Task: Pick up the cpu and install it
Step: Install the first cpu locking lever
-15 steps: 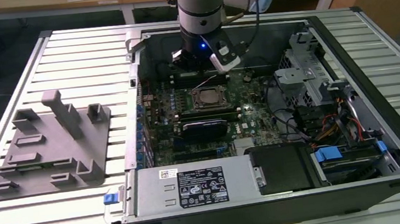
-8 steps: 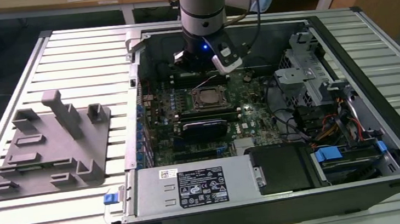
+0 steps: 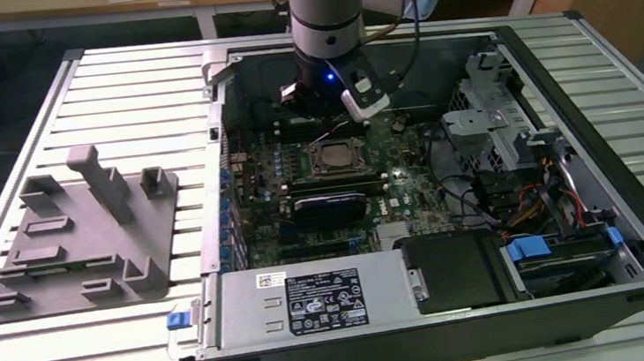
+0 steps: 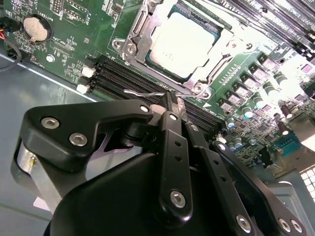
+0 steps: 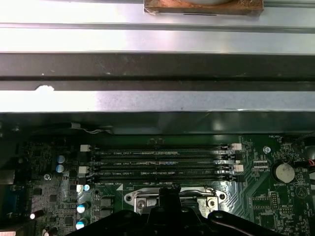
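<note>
The cpu (image 4: pixel 183 42) lies flat in the motherboard socket, its pale metal top ringed by the silver socket frame (image 4: pixel 140 37). In the exterior view the cpu (image 3: pixel 332 155) sits at the middle of the board inside the open computer case. My gripper (image 4: pixel 170 98) hangs just beside the socket, over the memory slots (image 4: pixel 118 78). Its black fingers are shut together, and their tips meet the thin wire socket lever (image 4: pixel 142 92). Nothing else is between the fingers. The arm (image 3: pixel 325 29) stands over the far part of the case.
A grey plastic fixture (image 3: pixel 85 234) with upright blocks rests on the slatted table at the exterior view's left. Inside the case are a power supply (image 3: pixel 310 301), a drive cage (image 3: pixel 488 120) and cable bundles (image 3: pixel 537 204) at the exterior view's right. A coin battery (image 4: pixel 37 28) sits near the socket.
</note>
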Tool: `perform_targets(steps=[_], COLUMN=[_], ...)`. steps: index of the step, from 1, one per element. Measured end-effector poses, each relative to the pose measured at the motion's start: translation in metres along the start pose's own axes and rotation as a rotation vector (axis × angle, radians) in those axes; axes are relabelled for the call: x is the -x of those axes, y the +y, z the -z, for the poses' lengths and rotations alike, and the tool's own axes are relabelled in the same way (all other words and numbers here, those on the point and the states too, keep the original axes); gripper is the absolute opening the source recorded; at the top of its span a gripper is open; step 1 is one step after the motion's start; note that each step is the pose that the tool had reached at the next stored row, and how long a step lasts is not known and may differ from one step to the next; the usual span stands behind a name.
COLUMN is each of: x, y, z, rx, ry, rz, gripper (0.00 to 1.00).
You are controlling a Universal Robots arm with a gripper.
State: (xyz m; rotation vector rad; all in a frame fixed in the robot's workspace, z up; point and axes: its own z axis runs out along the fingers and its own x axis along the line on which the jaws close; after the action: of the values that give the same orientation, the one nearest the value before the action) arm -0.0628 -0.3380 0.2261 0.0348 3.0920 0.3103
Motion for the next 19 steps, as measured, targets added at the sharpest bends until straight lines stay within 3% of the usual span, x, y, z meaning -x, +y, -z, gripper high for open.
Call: perform_targets(steps=[8, 14, 19], x=[0.0010, 0.0024, 0.0032], y=[0.0009, 0.0072, 0.0069], z=[-0.0059, -0.0096, -0.0131], rx=[-0.0123, -0.0141, -0.0147], ry=[-0.0039, -0.0040, -0.0072], rz=[-0.019, -0.019, -0.019], gripper=[0.11, 0.11, 0.11])
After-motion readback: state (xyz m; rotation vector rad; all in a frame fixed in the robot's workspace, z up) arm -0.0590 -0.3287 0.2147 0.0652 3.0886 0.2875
